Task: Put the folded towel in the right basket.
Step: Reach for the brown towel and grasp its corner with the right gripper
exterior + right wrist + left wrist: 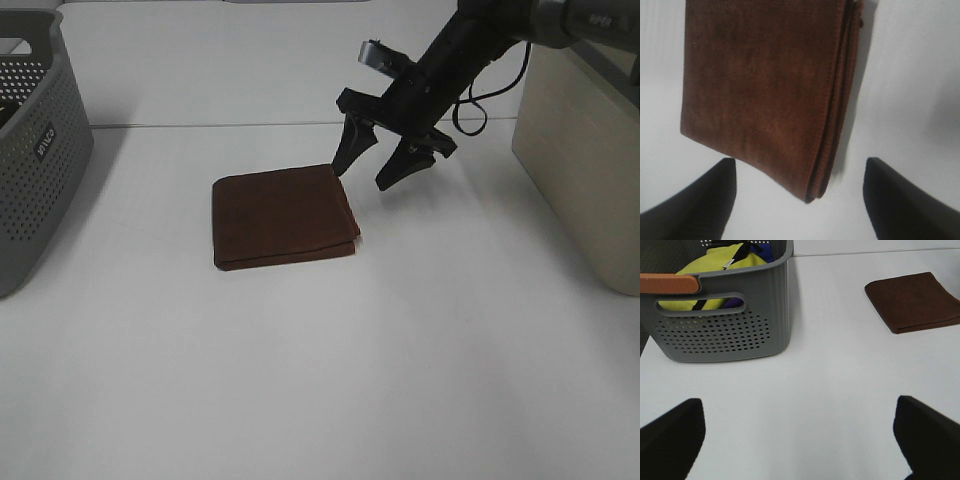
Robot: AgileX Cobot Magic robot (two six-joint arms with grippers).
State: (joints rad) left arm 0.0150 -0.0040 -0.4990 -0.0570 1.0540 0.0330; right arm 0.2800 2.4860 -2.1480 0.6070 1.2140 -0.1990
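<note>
The folded brown towel [283, 216] lies flat on the white table, left of centre. It also shows in the left wrist view [914, 301] and the right wrist view [770, 87]. My right gripper [372, 163] is open and empty, hovering just above the towel's far right corner; one fingertip [345, 160] is over that corner, the other [396, 176] is off to the right. The beige right basket [585, 165] stands at the right edge. My left gripper [800, 440] is open and empty over bare table near the grey basket.
A grey perforated basket [30, 140] stands at the left edge; the left wrist view shows it [725, 330] holding yellow and blue cloth. A table seam runs across the back behind the towel.
</note>
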